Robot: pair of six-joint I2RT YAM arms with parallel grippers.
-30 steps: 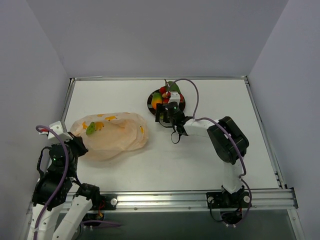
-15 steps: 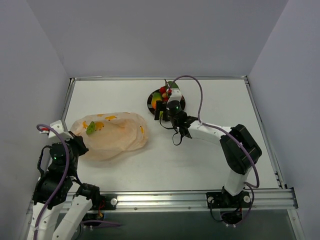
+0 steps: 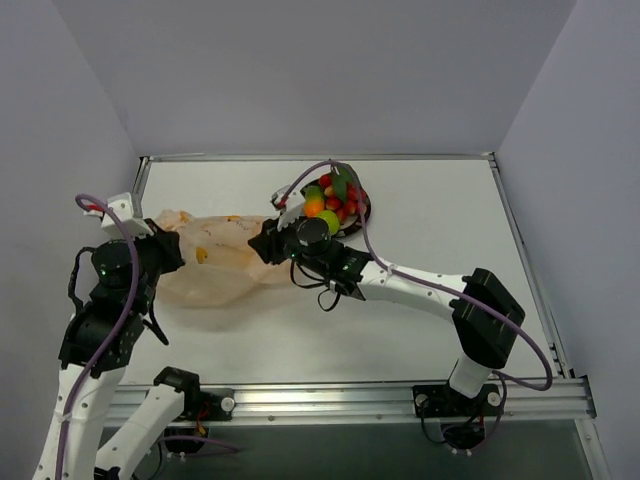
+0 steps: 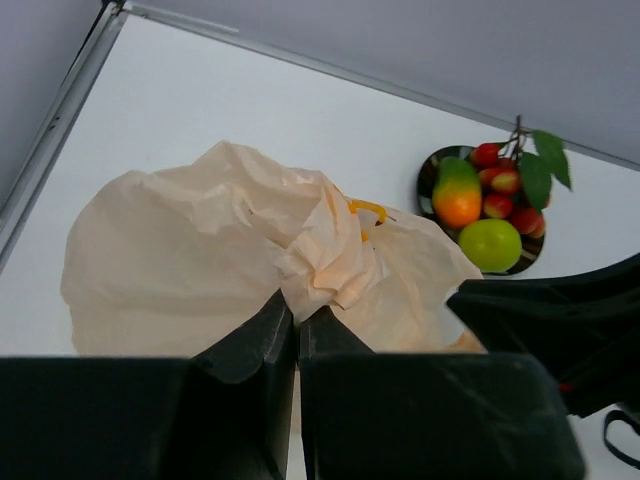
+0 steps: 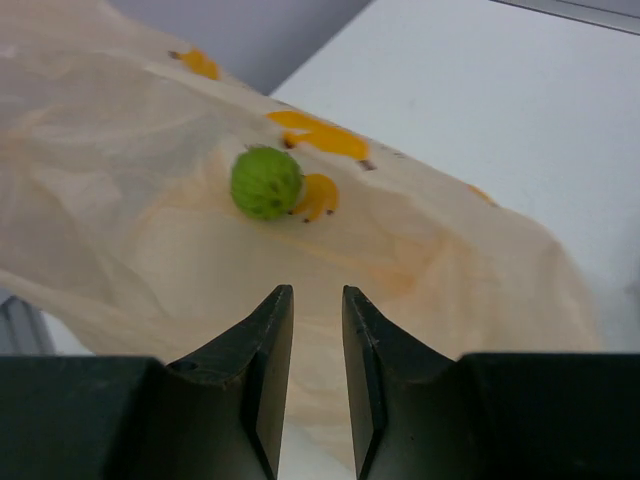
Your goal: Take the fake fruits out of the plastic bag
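Overhead view of a white table point(image 3: 430, 270) with 2 robot arms. A crinkly peach plastic bag point(image 3: 225, 275) with orange marks lies toward 9 o'clock. The left gripper point(image 4: 296, 318) is clenched on a bunched fold at the bag's 9 o'clock end. The right gripper point(image 5: 317, 300) sits over the film at the bag's 3 o'clock end. Its fingers stand a narrow slit apart — I cannot tell whether they pinch any film. Inside the bag, 1 lime-green ball point(image 5: 266, 182) shows at 11 o'clock from those fingertips. At 2 o'clock from the bag, a dark-rimmed plate point(image 4: 426, 185) holds 3 fruits — an orange-green mango point(image 4: 458, 196), a second lime-green ball point(image 4: 490, 244) and a red berry cluster point(image 4: 503, 180) with green leaves.
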